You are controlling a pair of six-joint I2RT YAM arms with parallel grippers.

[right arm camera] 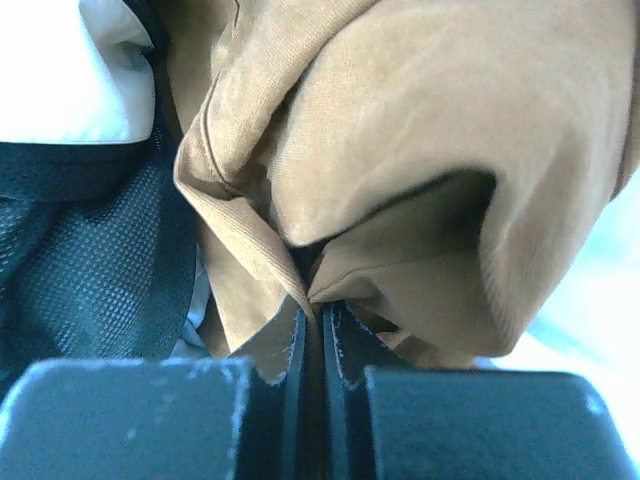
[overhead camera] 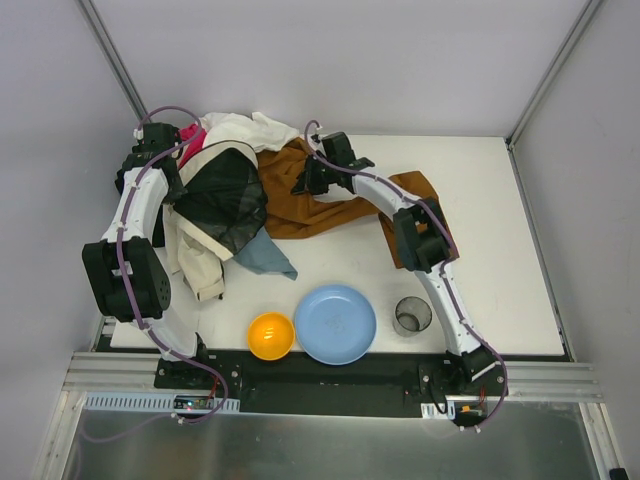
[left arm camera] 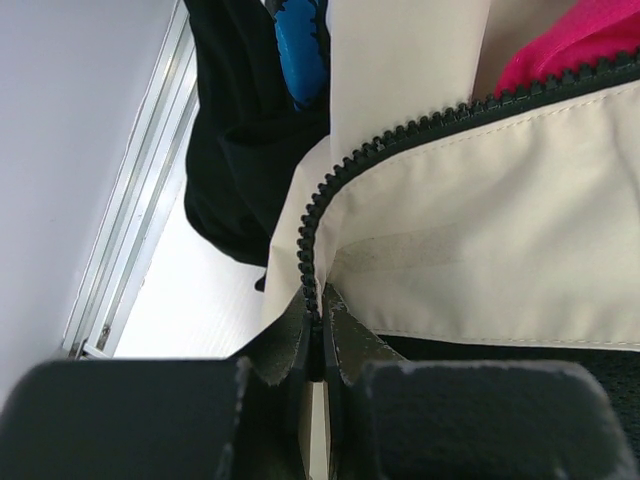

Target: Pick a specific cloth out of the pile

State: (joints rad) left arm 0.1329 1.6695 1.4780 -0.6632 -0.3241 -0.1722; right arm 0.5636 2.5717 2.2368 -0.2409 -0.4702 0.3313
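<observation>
Grasp step: right gripper [right arm camera: 315, 310] pinches cloth [right arm camera: 420, 150] fold; left gripper [left arm camera: 315, 320] pinches cream jacket [left arm camera: 480, 230] edge on pile [overhead camera: 215, 200]; next, draw cloth clear

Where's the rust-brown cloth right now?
In the top view, the rust-brown cloth lies mid-table at the far side, against the right of the pile, pinched in the right gripper.

the cloth [right arm camera: 430, 130] is soft matt fabric with a fine rib – no sheen at all. the black garment [right arm camera: 90, 260] is open mesh, kinda see-through. cream jacket [left arm camera: 500, 220] looks smooth woven, zipper [left arm camera: 400, 140] teeth chunky black plastic. blue plate [overhead camera: 335, 324] – glossy.
</observation>
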